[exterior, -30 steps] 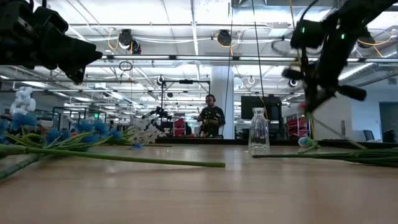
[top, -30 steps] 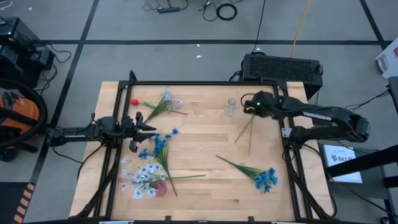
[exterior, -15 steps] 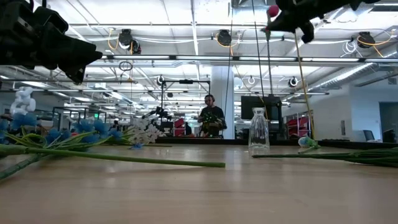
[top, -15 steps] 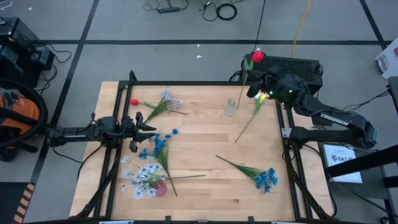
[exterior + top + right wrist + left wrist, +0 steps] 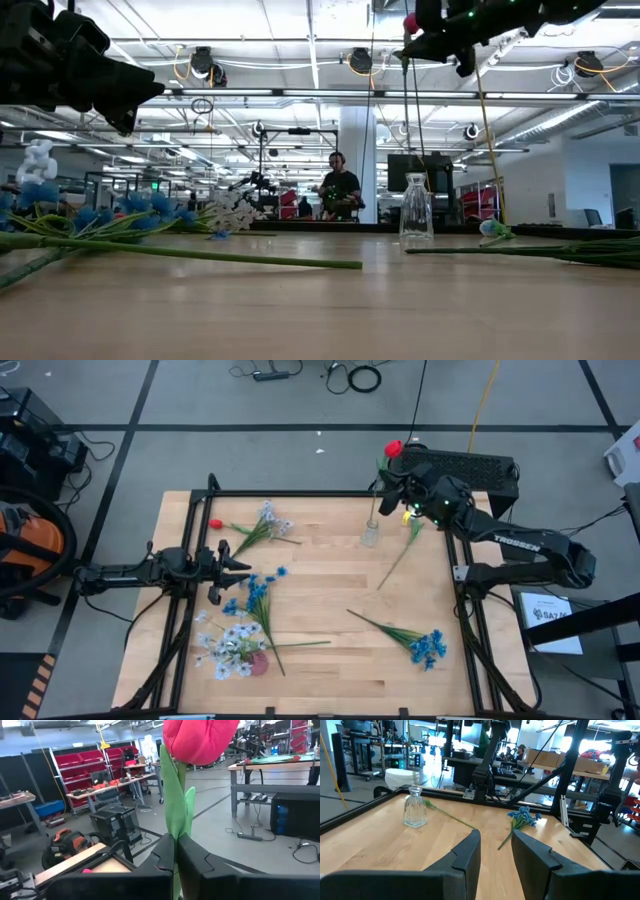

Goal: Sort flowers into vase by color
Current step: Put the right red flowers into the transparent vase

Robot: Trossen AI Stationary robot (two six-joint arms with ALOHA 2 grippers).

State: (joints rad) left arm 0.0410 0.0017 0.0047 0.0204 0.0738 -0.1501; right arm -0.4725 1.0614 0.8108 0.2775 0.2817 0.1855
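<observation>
Desk (image 5: pixel 320 610) space is strewn with blue flowers (image 5: pixel 428 648) and white flowers (image 5: pixel 228 650) lying flat. Above the glass vase (image 5: pixel 371 533) at the far edge, a red flower (image 5: pixel 393 449) is held upright, pinched at its stem by the right hand (image 5: pixel 392 488) (fingers pressed together). The left hand (image 5: pixel 240 568) is parked spread, empty, at the desk's left side.

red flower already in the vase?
No, the right hand holds the red flower up in the air, and the vase stands empty.
</observation>
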